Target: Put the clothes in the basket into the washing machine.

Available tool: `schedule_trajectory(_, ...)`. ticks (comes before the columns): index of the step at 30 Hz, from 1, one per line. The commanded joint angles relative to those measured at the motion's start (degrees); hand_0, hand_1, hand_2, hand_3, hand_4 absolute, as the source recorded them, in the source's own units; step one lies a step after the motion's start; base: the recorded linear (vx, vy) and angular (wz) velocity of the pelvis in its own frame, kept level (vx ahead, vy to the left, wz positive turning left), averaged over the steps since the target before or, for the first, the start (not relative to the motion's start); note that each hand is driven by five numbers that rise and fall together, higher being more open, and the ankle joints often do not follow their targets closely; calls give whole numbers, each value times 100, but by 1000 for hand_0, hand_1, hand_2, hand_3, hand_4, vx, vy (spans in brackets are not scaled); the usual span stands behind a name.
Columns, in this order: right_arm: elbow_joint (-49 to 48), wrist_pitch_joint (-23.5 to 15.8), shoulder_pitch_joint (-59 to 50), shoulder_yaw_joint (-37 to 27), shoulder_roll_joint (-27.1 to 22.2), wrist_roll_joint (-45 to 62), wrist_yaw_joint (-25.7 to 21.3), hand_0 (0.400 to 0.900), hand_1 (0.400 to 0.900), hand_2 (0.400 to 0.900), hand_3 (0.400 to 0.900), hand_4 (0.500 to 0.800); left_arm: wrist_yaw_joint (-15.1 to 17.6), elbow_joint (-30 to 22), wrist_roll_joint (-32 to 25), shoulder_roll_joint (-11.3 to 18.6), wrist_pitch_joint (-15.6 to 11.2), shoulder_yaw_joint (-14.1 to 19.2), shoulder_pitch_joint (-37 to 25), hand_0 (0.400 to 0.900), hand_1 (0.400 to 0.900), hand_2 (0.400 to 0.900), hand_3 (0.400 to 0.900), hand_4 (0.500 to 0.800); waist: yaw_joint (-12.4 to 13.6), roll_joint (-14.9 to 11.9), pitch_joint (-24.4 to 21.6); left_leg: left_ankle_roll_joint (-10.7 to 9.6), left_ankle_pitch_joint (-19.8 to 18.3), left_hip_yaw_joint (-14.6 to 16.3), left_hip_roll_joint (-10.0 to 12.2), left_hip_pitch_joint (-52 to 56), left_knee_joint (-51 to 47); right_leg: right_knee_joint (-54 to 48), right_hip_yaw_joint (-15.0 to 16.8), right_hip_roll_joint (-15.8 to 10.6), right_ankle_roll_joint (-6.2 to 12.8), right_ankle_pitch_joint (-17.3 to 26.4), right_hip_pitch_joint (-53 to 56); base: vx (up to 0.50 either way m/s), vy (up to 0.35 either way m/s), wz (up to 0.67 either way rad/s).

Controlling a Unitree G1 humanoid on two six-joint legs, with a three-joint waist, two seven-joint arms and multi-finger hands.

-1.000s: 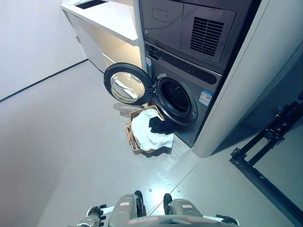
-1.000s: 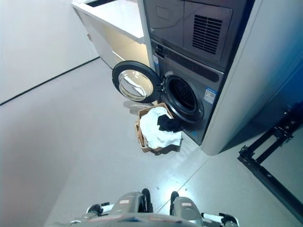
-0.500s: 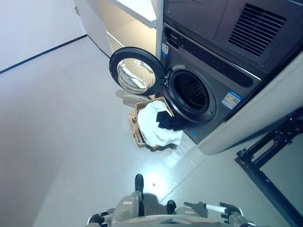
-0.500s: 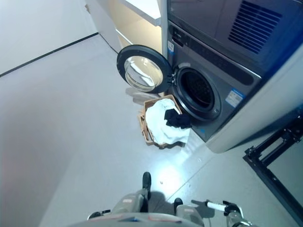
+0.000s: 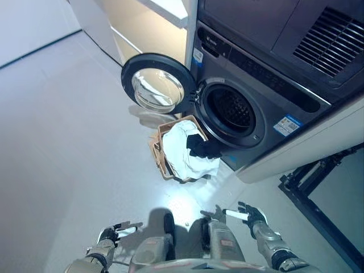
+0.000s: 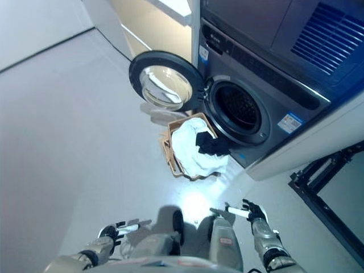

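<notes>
A: Quick, left to right. What's your left hand (image 5: 112,234) doing?

B: It's low at the left with its fingers relaxed and apart, holding nothing. It's well short of everything.

A: And the clothes?

B: A white cloth (image 5: 183,152) and a black garment (image 5: 200,147) are heaped in the brown woven basket (image 5: 160,154), which sits on the grey floor (image 5: 68,125) straight ahead of you. It's just below the round glass door (image 5: 154,87), which is swung open, and touches the front of the dark grey washing machine (image 5: 250,102). Its long axis runs away from you.

A: Right hand (image 5: 248,215)?

B: Its fingers are spread and empty. The basket lies ahead and to the left of it. I'd say your right hand is the nearer one, but both are well apart from it, so close in first.
</notes>
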Motion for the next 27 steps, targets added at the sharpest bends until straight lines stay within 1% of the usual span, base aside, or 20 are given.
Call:
schedule_trajectory(1, -480, -199, 192, -30, -513, -99, -188, 900, 900, 900, 900, 800, 160, -237, 28, 136, -68, 212, 158, 900, 900, 900, 900, 800, -139, 34, 216, -492, -854, -403, -183, -79, 643, -782, 384, 406, -121, 1005, 106, 318, -196, 40)
schedule_trajectory(3, -576, -176, 274, -29, -537, -165, -179, 900, 900, 900, 900, 800, 177, -235, 34, 103, -75, 226, 144, 900, 900, 900, 900, 800, -192, 35, 212, -564, -973, -529, -236, 53, 698, -1266, 520, 385, -54, 1236, 41, 326, -230, 40)
schedule_trajectory(5, -626, -157, 312, 29, -565, -243, -167, 900, 900, 900, 900, 800, 179, -260, -1, 83, -86, 262, 195, 900, 900, 900, 900, 800, -231, 34, 198, -608, -1150, -698, -282, 225, 820, -1265, 564, 393, -28, 1354, -67, 391, -343, 43)
schedule_trajectory(7, -648, -133, 339, 77, -617, -310, -144, 900, 900, 900, 900, 800, 180, -261, 14, 46, -78, 258, 196, 900, 900, 900, 900, 800, -273, 64, 175, -681, -1271, -842, -271, 415, 885, -958, 562, 377, -110, 1331, -90, 390, -396, 52)
schedule_trajectory(8, -654, -125, 338, 147, -638, -336, -128, 900, 900, 900, 900, 800, 186, -287, -10, 11, -97, 269, 238, 900, 900, 900, 900, 800, -315, 108, 166, -701, -1335, -853, -231, 451, 978, -732, 665, 448, -166, 1303, -186, 448, -459, 44)
schedule_trajectory(9, -724, -118, 298, 203, -729, -457, -125, 900, 900, 900, 900, 800, 159, -337, -45, -34, -118, 276, 315, 900, 900, 900, 900, 800, -326, 188, 141, -757, -1353, -822, -178, 471, 1129, -536, 580, 462, -208, 1223, -223, 462, -485, 52)
schedule_trajectory(11, -777, -103, 254, 200, -863, -475, -142, 900, 900, 900, 900, 800, 139, -376, -78, -170, -124, 221, 390, 900, 900, 900, 900, 800, -400, 312, 169, -915, -1148, -755, -92, 228, 1842, -334, 473, 440, -327, 1043, -123, 374, -425, 57)
schedule_trajectory(13, -920, -118, 168, 267, -1015, -552, -192, 900, 900, 900, 900, 800, 147, -420, -126, -285, -146, 164, 401, 900, 900, 900, 900, 800, -377, 387, 340, -1121, -606, -548, 39, -418, 2973, -239, 341, 360, -459, 903, -70, 242, -490, 55)
schedule_trajectory(14, -1045, -148, 86, 306, -1093, -583, -268, 900, 900, 900, 900, 800, 199, -477, -248, -317, -173, 121, 362, 900, 900, 900, 900, 800, -331, 390, 470, -1158, -385, -397, 183, -847, 3469, -162, 288, 331, -599, 705, -53, 207, -524, 50)
schedule_trajectory(16, -1088, -139, 26, 366, -1147, -655, -307, 900, 900, 900, 900, 800, 202, -495, -255, -337, -188, 82, 352, 900, 900, 900, 900, 800, -312, 425, 530, -1133, -381, -349, 218, -987, 3475, -134, 263, 325, -637, 614, -36, 162, -329, 31)
schedule_trajectory(17, -1098, -143, -166, 449, -1252, -774, -439, 900, 900, 900, 900, 800, 224, -542, -237, -379, -198, -6, 355, 900, 900, 900, 900, 800, -283, 509, 636, -1062, -438, -224, 224, -1256, 3016, -69, 193, 306, -664, 516, -63, 89, -154, 20)
schedule_trajectory(18, -1097, -143, -167, 450, -1253, -773, -439, 900, 900, 900, 900, 800, 224, -542, -237, -380, -198, -6, 355, 900, 900, 900, 900, 800, -288, 509, 644, -1061, -437, -227, 220, -1246, 3012, -66, 190, 303, -663, 511, -55, 149, -218, 32)
schedule_trajectory(19, -1118, -163, -294, 479, -1304, -786, -496, 900, 900, 900, 900, 800, 269, -550, -241, -386, -208, -32, 357, 900, 900, 900, 900, 800, -300, 555, 666, -1014, -457, -178, 207, -1295, 2465, -31, 137, 310, -657, 447, -80, 144, -126, 21)
schedule_trajectory(20, -1030, -176, -558, 578, -1418, -849, -580, 900, 900, 900, 900, 800, 304, -580, -257, -405, -217, -117, 365, 900, 900, 900, 900, 800, -267, 647, 723, -981, -316, -229, 220, -1354, 1610, 104, 71, 362, -655, 396, -158, 145, -126, 22)
schedule_trajectory(21, -1028, -178, -561, 580, -1419, -848, -580, 900, 900, 900, 900, 800, 304, -580, -257, -406, -217, -115, 364, 900, 900, 900, 900, 800, -279, 643, 735, -981, -298, -235, 208, -1324, 1575, 107, 65, 352, -653, 388, -143, 131, -77, 10)
schedule_trajectory(23, -861, -183, -874, 702, -1515, -889, -672, 900, 900, 900, 900, 800, 356, -598, -273, -404, -237, -202, 329, 900, 900, 900, 900, 800, -204, 714, 809, -1064, 174, -444, 255, -1444, 877, 318, 11, 409, -685, 322, -236, 124, -19, 1)
schedule_trajectory(24, -771, -182, -984, 744, -1527, -920, -703, 900, 900, 900, 900, 800, 364, -602, -268, -372, -249, -235, 298, 900, 900, 900, 900, 800, -183, 724, 817, -1102, 306, -481, 268, -1511, 739, 441, 11, 425, -695, 279, -285, 162, 19, -3)
schedule_trajectory(26, -548, -171, -1256, 854, -1475, -945, -769, 900, 900, 900, 900, 800, 385, -635, -271, -325, -266, -328, 235, 900, 900, 900, 900, 800, -119, 718, 845, -1108, 361, -435, 301, -1602, 694, 684, 49, 466, -705, 176, -415, 159, 89, -16)
schedule_trajectory(27, -432, -169, -1412, 931, -1467, -988, -827, 900, 900, 900, 900, 800, 414, -664, -281, -316, -280, -370, 205, 900, 900, 900, 900, 800, -92, 746, 885, -1049, 306, -432, 318, -1570, 675, 850, 97, 511, -710, 91, -487, 115, 149, -29)
